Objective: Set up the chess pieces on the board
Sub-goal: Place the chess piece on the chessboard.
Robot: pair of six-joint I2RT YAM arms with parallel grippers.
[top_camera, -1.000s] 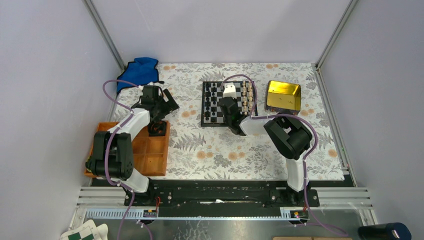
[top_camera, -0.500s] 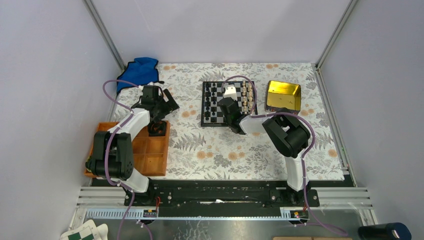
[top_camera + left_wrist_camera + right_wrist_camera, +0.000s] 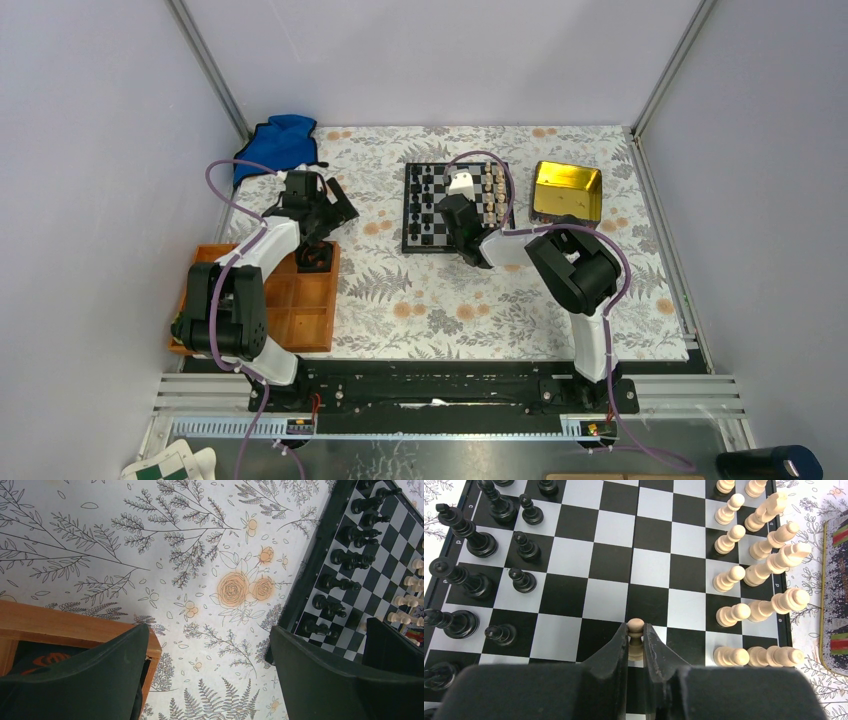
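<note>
Two arms rise from the near edge of the tabletop. Nearest, on the left, lies a wooden compartment tray. The left gripper hangs over the tray's far right corner with its jaws spread wide and nothing between them. I judge it is parked there to stay out of the other arm's way.

Farther on and to the right, the right gripper is low over the board. Its fingers are drawn narrow on either side of one pale pawn. The pawn stands upright in the near half of the board, in the open middle columns between the two camps. The fingers lie close against it, but I cannot tell whether they pinch it or have let go. A narrow grip from above suits so small a piece, since it keeps the fingers off the neighbours.

Black pieces fill the two left columns and pale pieces the two right ones, so the setup looks nearly done. This pawn sits well apart from the other pale pieces and probably belongs in their pawn column.

Just right of the board sits a gold tin. At the far left corner lies a blue cloth.
</note>
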